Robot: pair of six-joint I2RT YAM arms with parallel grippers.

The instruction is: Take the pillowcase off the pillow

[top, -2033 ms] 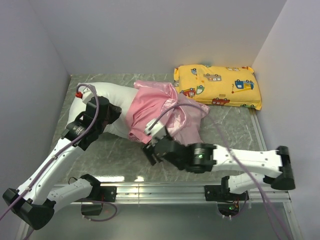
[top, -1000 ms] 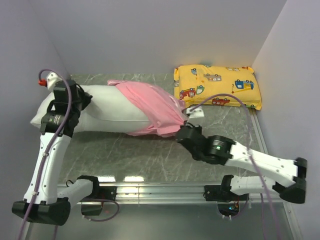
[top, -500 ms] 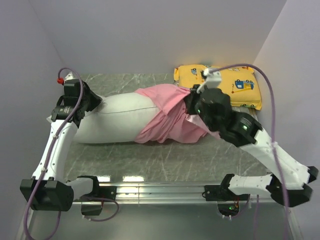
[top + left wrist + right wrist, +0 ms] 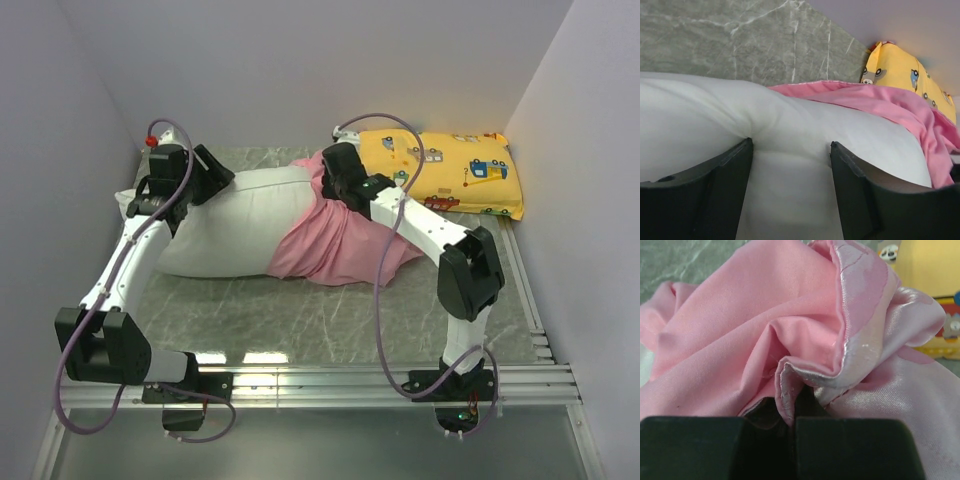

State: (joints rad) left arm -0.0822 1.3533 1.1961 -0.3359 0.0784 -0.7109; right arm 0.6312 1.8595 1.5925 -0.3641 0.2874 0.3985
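The plump white pillow (image 4: 235,225) lies across the left half of the table, its left end bare. The pink satin pillowcase (image 4: 345,245) is bunched over its right end and spreads onto the table. My left gripper (image 4: 212,178) hovers over the pillow's upper left part, open, its two black fingers straddling white pillow (image 4: 790,200) with nothing pinched. In the left wrist view the pillowcase (image 4: 880,102) drapes the pillow's far side. My right gripper (image 4: 328,185) is at the case's top edge, shut on a fold of its hem (image 4: 790,395); the gripper (image 4: 792,416) has pink fabric (image 4: 740,330) filling its view.
A smaller yellow pillow (image 4: 440,170) printed with cartoon vehicles lies at the back right, close behind the right wrist, and shows in both wrist views (image 4: 900,75) (image 4: 930,270). Walls close in the table on the left, back and right. The marble tabletop (image 4: 330,320) runs in front.
My left gripper has opened and let go of the pillow's left end. The right gripper, now clamped on the pillowcase, has swung back and to the left, bunching the pink fabric.
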